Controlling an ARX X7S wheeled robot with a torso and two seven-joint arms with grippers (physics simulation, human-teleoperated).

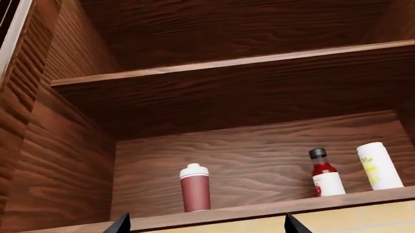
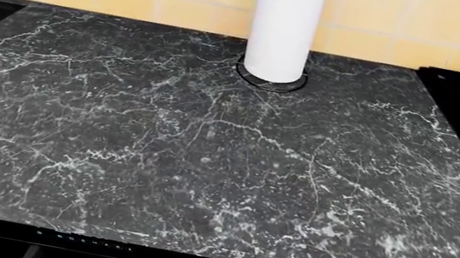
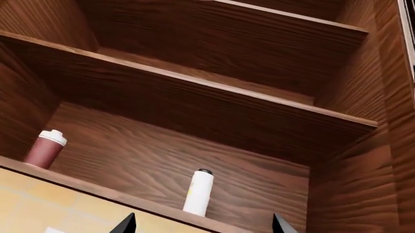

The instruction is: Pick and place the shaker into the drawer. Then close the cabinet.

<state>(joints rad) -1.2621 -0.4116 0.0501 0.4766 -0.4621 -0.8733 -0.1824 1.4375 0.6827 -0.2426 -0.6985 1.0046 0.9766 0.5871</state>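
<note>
Both wrist cameras looked up into an open wall cabinet (image 1: 246,160) of dark grained wood. On its lowest shelf (image 1: 259,208) stood the shaker (image 1: 194,187), a reddish-brown cylinder with a white cap, upright and near the shelf's front edge. Well apart from it on the same shelf stood a red sauce bottle (image 1: 326,173) with a dark cap and, just beside that, a white bottle (image 1: 380,165) leaning slightly. The shelf above (image 1: 233,65) showed only its underside. Left gripper (image 1: 204,224): only two dark fingertips in view, set wide apart, jaws released and holding nothing, below the shaker's shelf. Right gripper (image 3: 204,223): likewise two tips spread, released, nothing held. Head view showed a black marble counter (image 2: 205,160) with a white cylinder (image 2: 284,25) standing at its back, against tan tiles. A strip of reddish wood showed under the counter's front edge; whether this was the drawer could not be told.
</note>
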